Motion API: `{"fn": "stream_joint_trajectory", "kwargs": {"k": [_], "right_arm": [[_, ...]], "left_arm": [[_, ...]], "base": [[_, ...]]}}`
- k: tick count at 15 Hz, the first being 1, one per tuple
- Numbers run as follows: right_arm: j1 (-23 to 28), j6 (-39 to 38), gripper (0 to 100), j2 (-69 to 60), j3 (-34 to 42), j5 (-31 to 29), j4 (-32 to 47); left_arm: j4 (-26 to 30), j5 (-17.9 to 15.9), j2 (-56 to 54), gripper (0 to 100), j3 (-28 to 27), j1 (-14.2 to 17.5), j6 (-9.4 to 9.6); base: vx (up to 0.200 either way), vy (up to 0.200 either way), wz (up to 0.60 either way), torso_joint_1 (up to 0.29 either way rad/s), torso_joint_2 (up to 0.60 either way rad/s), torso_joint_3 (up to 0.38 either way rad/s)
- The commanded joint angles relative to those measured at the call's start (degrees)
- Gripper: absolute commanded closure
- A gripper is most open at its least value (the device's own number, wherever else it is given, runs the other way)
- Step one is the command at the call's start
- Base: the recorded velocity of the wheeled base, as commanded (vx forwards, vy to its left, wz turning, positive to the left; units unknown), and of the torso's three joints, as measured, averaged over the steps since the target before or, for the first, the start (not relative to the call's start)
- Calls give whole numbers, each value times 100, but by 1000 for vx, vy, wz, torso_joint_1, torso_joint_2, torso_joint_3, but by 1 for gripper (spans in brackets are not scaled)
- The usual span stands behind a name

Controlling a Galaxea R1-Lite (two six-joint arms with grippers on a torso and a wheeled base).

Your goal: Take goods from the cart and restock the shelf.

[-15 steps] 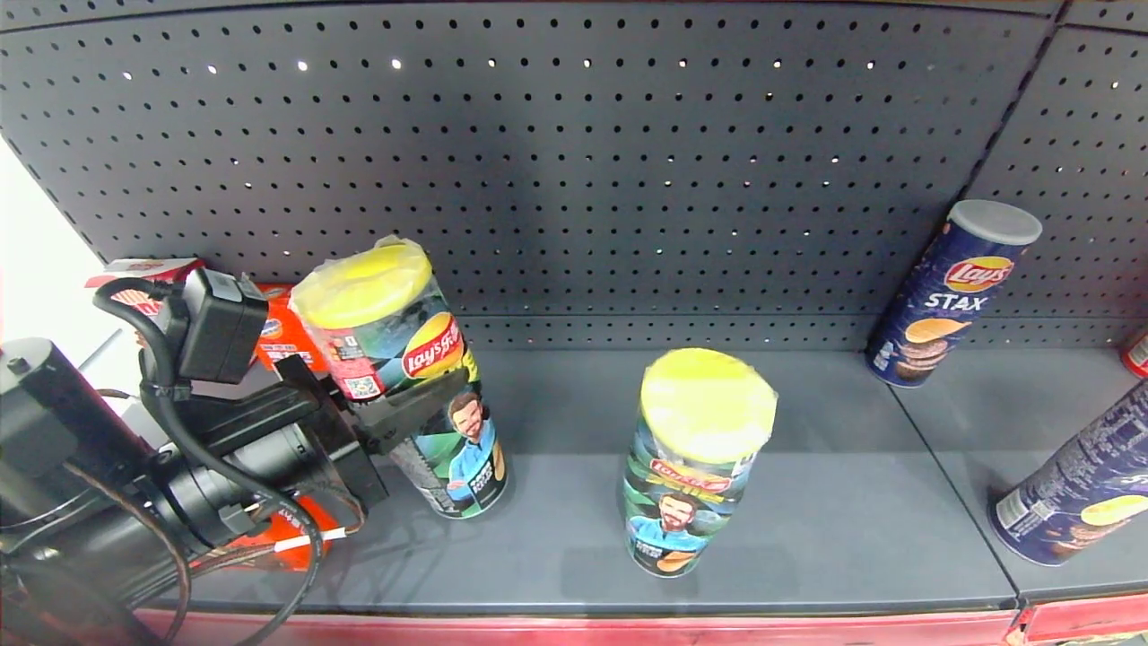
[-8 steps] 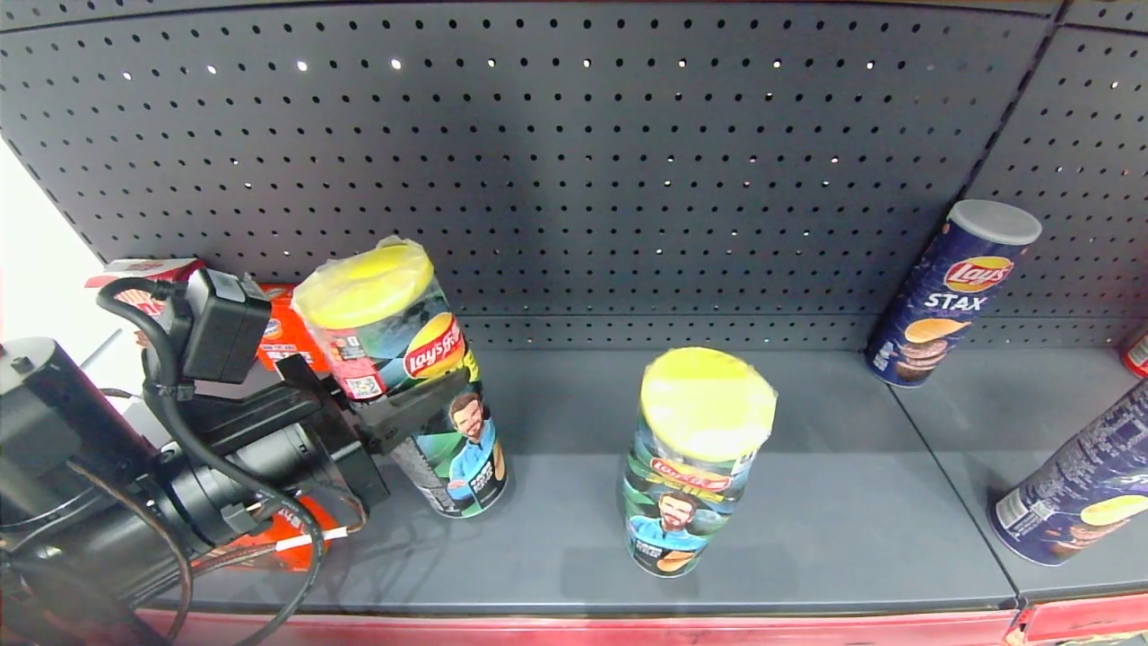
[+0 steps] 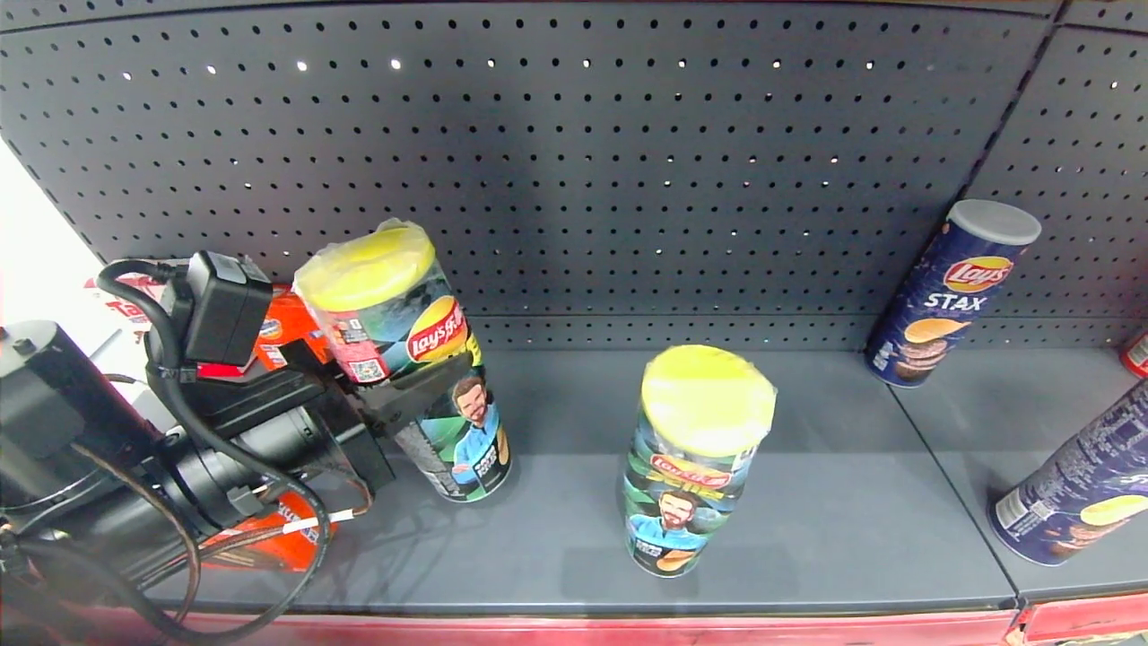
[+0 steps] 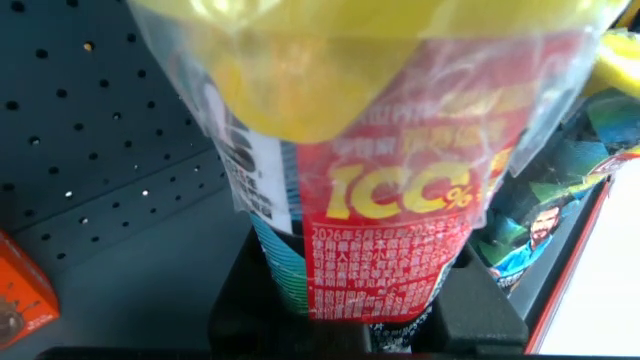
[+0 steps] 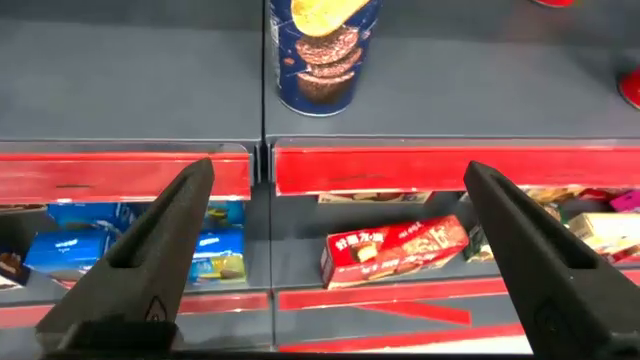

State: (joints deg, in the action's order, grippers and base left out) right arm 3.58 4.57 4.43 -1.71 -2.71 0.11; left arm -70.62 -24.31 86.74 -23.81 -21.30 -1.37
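My left gripper (image 3: 414, 405) is shut on a chip can (image 3: 395, 334) with a yellow lid and a film wrap, holding it tilted at the left of the grey shelf (image 3: 834, 529). Its base is at or just above the shelf floor. In the left wrist view the can (image 4: 390, 190) stands between the dark fingers (image 4: 250, 310). A matching chip can (image 3: 695, 458) stands upright mid-shelf, apart from the held one. My right gripper (image 5: 345, 270) is open, in front of the shelf's red edge (image 5: 450, 165), below a blue can (image 5: 325, 55).
A blue chip can (image 3: 951, 292) stands near the pegboard back at the right, and another blue can (image 3: 1076, 489) stands at the far right. Orange boxes (image 3: 287, 327) sit behind my left arm. A lower shelf holds a red box (image 5: 395, 250) and blue packs (image 5: 80, 250).
My left gripper has shifted the held can slightly up and back towards the pegboard. The other cans have not moved.
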Motion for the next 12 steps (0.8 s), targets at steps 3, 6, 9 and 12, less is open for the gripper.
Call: {"fn": "stream_joint_trajectory", "kwargs": {"k": [3, 6, 9, 12], "right_arm": [[-244, -343, 0, -390, 56, -608, -29], [-271, -281, 0, -425, 171, 297, -46], [-262, -387, 0, -434, 171, 297, -11], [-262, -369, 0, -434, 171, 288, -20]], "left_arm": [[22, -4, -8, 100, -124, -41, 22], [48, -13, -34, 100, 17, -50, 128], [57, -13, 10, 100, -19, -50, 242], [4, -21, 195, 100, 43, -41, 435]], "base": [[0, 0, 0, 0, 0, 0], [0, 0, 0, 0, 0, 0], [0, 0, 0, 0, 0, 0], [0, 0, 0, 0, 0, 0]]}}
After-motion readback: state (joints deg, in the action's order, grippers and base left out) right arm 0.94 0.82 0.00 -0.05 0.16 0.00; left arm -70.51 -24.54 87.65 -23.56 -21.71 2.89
